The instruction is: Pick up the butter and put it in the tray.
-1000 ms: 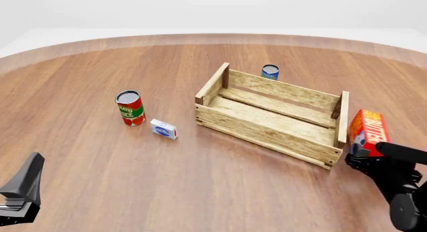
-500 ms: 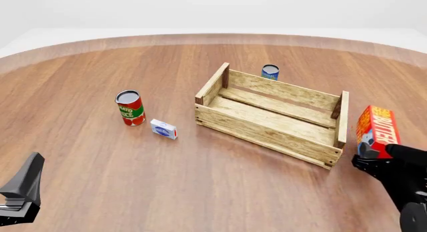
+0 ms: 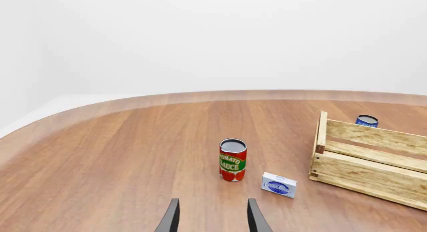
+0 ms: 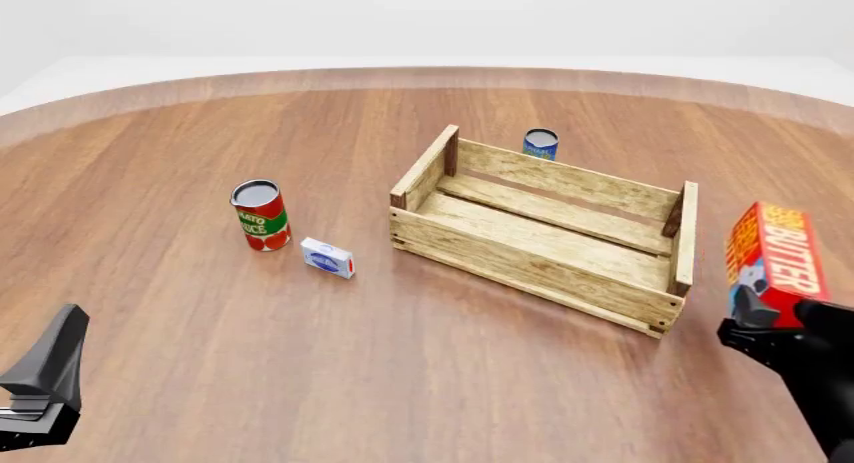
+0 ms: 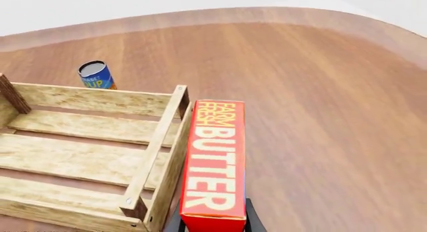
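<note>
The right tool [image 4: 763, 321] grips the butter [image 4: 770, 259] by its lower end, raised just right of the tray [image 4: 539, 264], so swinging it left too low could, as far as I can judge, knock the carton against the tray's right end wall and twist it loose.

left gripper [image 4: 40, 383]: low, parted | right gripper [image 4: 763, 318]: raised, clamped
</note>
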Robot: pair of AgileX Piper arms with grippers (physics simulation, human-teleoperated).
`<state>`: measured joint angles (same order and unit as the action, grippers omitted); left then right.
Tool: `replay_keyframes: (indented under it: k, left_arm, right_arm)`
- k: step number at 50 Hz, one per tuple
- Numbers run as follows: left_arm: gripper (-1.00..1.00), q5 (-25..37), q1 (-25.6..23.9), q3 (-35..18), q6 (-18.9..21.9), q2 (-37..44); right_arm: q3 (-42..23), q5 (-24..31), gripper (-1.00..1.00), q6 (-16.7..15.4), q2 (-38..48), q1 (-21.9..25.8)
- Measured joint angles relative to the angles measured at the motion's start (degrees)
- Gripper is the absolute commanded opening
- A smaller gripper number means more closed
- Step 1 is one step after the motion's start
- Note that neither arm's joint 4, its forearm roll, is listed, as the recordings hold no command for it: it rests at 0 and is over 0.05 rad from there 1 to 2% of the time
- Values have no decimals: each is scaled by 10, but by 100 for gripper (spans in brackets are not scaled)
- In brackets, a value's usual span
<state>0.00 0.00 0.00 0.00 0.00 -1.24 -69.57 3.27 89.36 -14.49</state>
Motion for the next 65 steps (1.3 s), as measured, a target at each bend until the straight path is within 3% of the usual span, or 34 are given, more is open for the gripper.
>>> replay_keyframes:
  k: [17, 44, 65]
  left_arm:
    - [100, 0, 0, 0, 0, 0]
    - [100, 0, 0, 0, 0, 0]
    - [100, 0, 0, 0, 0, 0]
  right_arm:
    - [12, 22, -100, -9, -67, 8]
    - [12, 247, -100, -22, -348, 28]
    - [-13, 411, -100, -32, -524, 88]
